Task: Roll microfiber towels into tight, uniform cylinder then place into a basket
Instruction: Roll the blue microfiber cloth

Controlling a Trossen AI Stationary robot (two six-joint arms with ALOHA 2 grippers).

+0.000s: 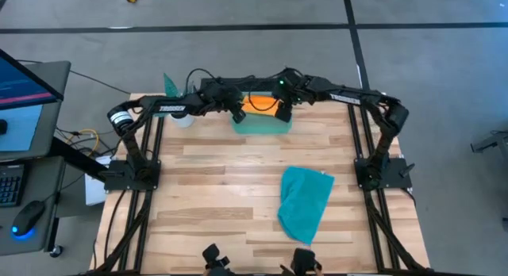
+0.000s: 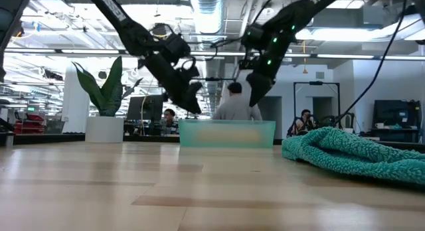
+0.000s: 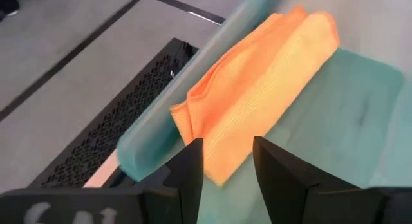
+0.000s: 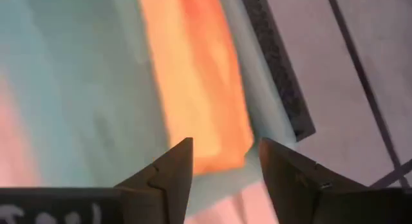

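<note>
The orange towel (image 1: 258,104), folded into a short roll, lies inside the teal basket (image 1: 262,124) along its far wall, at the table's far middle. My left gripper (image 1: 236,115) hovers over the basket's left end. Its fingers stand open above the roll's end (image 3: 212,147). My right gripper (image 1: 282,112) hangs over the right end, open, above the towel's other end (image 4: 206,121). In the low view both grippers (image 2: 194,101) (image 2: 252,91) are clear above the basket's rim (image 2: 227,123). The teal towel (image 1: 305,201) lies rumpled and flat on the table's near right.
A potted plant (image 1: 176,93) stands just left of the basket, close to my left arm. The basket sits near the table's far edge. People (image 2: 234,105) are in the room behind. A monitor and keyboard (image 1: 16,101) stand off the table's left.
</note>
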